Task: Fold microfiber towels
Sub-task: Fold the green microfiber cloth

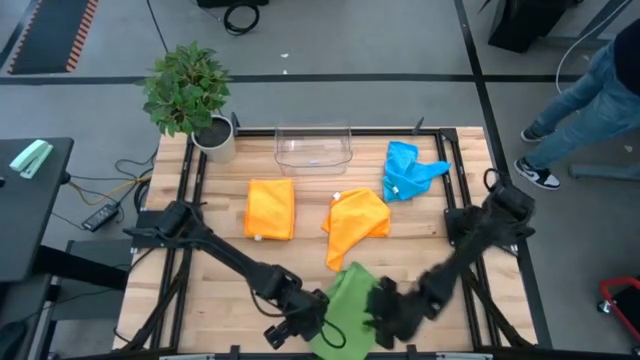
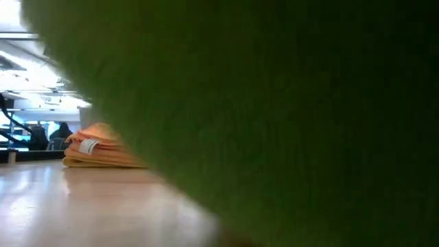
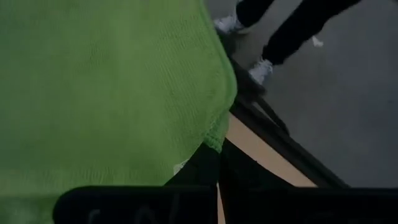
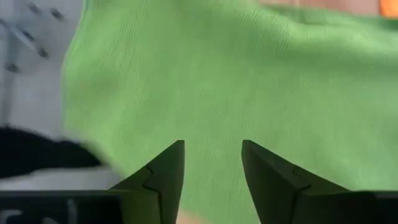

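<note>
Green towel [image 1: 348, 300] at the table's [image 1: 220, 262] near edge, between both grippers. Left gripper [image 1: 305, 325] is closed (pinching its left edge). Right gripper [image 4: 212, 165] — fingers apart — hovers over the cloth, gripping nothing.

green towel [image 2: 288, 103] blurred (fills low view), table mostly hidden

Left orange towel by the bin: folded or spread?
Folded. The left orange towel lies as a neat rectangle from above, and the low view shows stacked layers.
</note>
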Motion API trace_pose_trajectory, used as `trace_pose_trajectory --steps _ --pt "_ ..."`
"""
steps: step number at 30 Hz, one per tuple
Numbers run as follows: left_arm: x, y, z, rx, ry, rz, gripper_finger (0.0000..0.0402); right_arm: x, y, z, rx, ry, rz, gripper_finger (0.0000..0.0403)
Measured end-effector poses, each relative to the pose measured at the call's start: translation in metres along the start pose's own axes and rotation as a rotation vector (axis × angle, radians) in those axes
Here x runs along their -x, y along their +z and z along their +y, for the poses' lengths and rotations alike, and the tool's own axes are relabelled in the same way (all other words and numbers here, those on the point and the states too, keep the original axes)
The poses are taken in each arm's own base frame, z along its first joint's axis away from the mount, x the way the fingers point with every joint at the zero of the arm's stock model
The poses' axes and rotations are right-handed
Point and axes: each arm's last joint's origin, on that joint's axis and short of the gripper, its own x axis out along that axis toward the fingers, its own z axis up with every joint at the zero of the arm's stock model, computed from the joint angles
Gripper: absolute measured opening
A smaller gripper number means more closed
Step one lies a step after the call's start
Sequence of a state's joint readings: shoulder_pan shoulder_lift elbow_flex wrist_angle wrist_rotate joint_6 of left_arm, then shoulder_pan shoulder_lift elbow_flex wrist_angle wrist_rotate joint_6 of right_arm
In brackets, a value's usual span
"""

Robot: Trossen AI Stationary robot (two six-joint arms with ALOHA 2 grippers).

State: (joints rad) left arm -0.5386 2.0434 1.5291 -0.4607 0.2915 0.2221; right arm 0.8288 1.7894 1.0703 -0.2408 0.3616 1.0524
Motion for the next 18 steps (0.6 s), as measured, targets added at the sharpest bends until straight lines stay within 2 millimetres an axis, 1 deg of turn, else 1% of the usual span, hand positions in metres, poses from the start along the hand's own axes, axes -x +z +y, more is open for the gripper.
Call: trace_pose_trajectory --steps 3,5,6,8,12,13,18 --pt "-0.012 -0.006 -0.001 0.024 -0.009 0.039 0.0006 -0.020 0.014 -0.024 -0.050 0.088 -0.061 0.0150" --pt "-0.021 -0.009 0.000 0.034 -0.014 0.051 0.0006 -0.025 0.024 -0.032 -0.065 0.141 -0.106 0.0135" --pt "-0.025 -0.012 0.000 0.038 -0.017 0.065 0.0006 -0.027 0.029 -0.036 -0.061 0.140 -0.122 0.0125" --pt "-0.029 -0.014 0.000 0.045 -0.020 0.080 0.0006 -0.030 0.035 -0.044 -0.050 0.118 -0.120 0.0096" --pt "-0.030 -0.014 0.003 0.054 -0.015 0.073 0.0006 -0.039 0.042 -0.059 -0.051 0.115 -0.061 0.0017" --pt "-0.030 -0.014 0.003 0.057 -0.013 0.071 0.0006 -0.040 0.042 -0.062 -0.049 0.110 -0.055 0.0010" --pt "-0.030 -0.014 0.003 0.069 -0.012 0.073 0.0007 -0.051 0.047 -0.069 -0.043 0.117 -0.050 0.0006"
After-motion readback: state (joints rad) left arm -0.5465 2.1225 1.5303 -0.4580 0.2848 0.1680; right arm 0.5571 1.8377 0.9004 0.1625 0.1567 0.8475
